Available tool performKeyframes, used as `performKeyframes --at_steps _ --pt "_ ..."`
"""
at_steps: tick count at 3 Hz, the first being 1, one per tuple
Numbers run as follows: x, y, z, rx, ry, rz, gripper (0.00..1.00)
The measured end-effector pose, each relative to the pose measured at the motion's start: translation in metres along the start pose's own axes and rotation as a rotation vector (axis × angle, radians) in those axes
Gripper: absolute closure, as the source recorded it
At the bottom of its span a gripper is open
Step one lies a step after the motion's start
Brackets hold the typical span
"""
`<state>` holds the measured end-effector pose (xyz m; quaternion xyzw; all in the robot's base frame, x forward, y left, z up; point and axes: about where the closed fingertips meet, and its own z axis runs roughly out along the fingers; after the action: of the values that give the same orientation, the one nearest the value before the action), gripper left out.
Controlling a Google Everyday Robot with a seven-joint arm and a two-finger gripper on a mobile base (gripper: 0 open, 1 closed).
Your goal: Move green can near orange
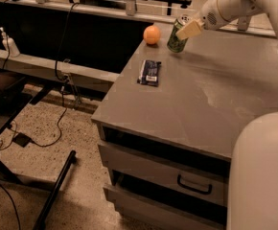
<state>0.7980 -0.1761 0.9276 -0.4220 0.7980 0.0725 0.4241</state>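
The green can point(176, 42) stands slightly tilted at the far left part of the grey cabinet top point(215, 95), its base at or just above the surface. My gripper point(183, 29) is shut on the can near its silver top, reaching in from the upper right. The orange point(152, 34) sits just left of the can, near the cabinet's far left corner, a small gap apart.
A flat dark blue snack wrapper point(149, 72) lies near the left edge of the cabinet top. Drawers point(177, 181) face front below. My white arm point(261, 176) fills the lower right. Cables and a black stand point(52, 195) lie on the floor at left.
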Motion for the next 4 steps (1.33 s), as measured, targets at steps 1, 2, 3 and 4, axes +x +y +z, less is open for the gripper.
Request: performKeyframes --at_steps 1,2,3,4 --pt "-0.006 0.003 0.010 -0.020 -0.007 0.021 1.00" --pt "-0.012 0.003 0.014 -0.022 -0.011 0.022 1.00" --pt "-0.019 0.001 0.023 -0.016 -0.013 0.004 0.74" --pt "-0.018 0.004 0.027 -0.024 -0.011 0.006 0.44"
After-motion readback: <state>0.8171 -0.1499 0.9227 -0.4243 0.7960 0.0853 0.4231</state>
